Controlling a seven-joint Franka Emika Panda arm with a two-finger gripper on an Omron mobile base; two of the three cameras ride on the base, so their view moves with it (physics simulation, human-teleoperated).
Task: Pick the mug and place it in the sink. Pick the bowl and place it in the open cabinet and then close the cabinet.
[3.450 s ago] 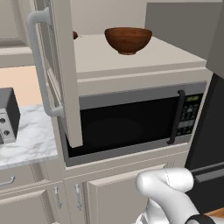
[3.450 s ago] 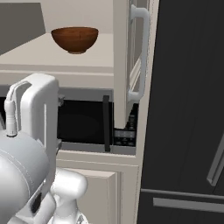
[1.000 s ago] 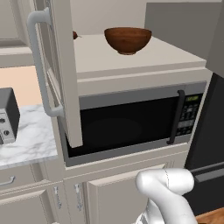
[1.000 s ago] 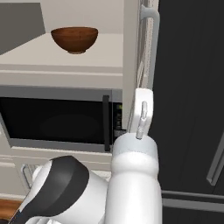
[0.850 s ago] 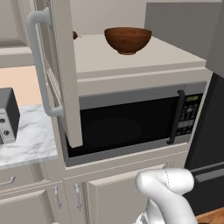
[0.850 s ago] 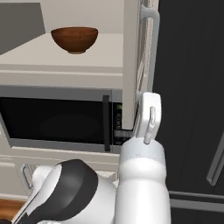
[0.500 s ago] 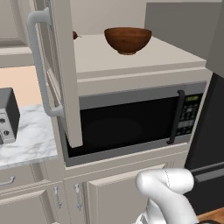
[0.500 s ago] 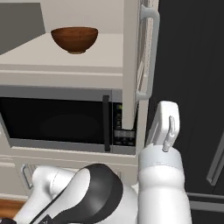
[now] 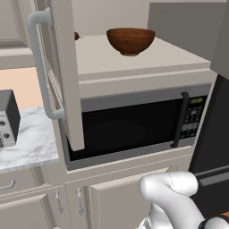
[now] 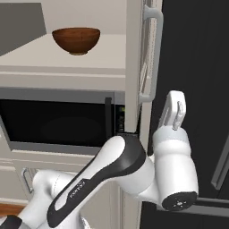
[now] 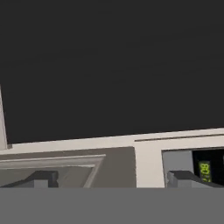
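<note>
- The arm [image 10: 112, 174] is glossy white, built of rounded, tube-like links.
- A dark charcoal band wraps the elbow joint, and a dark stripe along the lower link carries small white lettering, too small to read.
- The thick wrist ends in a round dark cap at about 5 o'clock.
- A flat white plate with a slim slot tops it.
- The fingertips [image 11: 41, 178] are small, dark grey and blocky.

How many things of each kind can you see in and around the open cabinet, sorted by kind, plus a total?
Bowl: 1
Small brown round object, behind an open door: 1
Open cabinet door: 2
Microwave: 1
Toaster: 1
Total: 6
</note>
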